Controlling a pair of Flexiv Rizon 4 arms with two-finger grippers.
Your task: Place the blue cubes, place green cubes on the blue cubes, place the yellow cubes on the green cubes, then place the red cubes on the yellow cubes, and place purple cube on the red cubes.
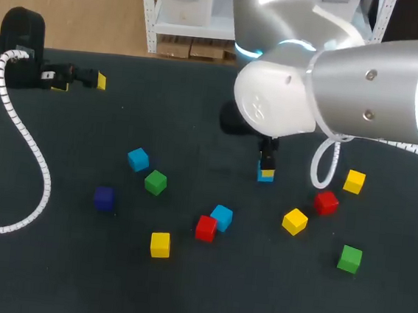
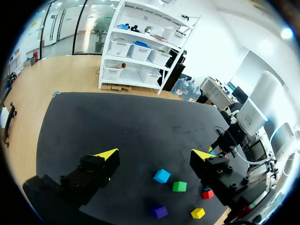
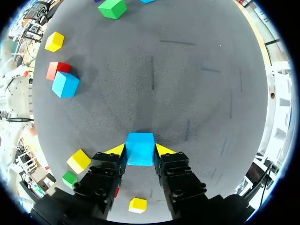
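My right gripper (image 1: 266, 166) is shut on a light blue cube (image 1: 266, 174) near the table's middle; in the right wrist view the cube (image 3: 140, 148) sits between both yellow-tipped fingers of that gripper (image 3: 140, 151). Whether the cube rests on the mat I cannot tell. Two more blue cubes (image 1: 137, 159) (image 1: 222, 217) lie loose, as do green cubes (image 1: 155, 182) (image 1: 349, 258), yellow cubes (image 1: 160, 244) (image 1: 294, 221) (image 1: 354, 181), red cubes (image 1: 206, 228) (image 1: 326, 202) and a purple cube (image 1: 103, 198). My left gripper (image 1: 90, 80) stands open and empty at the far left; the left wrist view shows that gripper (image 2: 155, 154) above bare mat.
The dark mat (image 1: 197, 126) covers the table. A white coiled cable (image 1: 31, 154) from my left arm trails over the mat's left side. My right arm's bulk hangs over the back right area.
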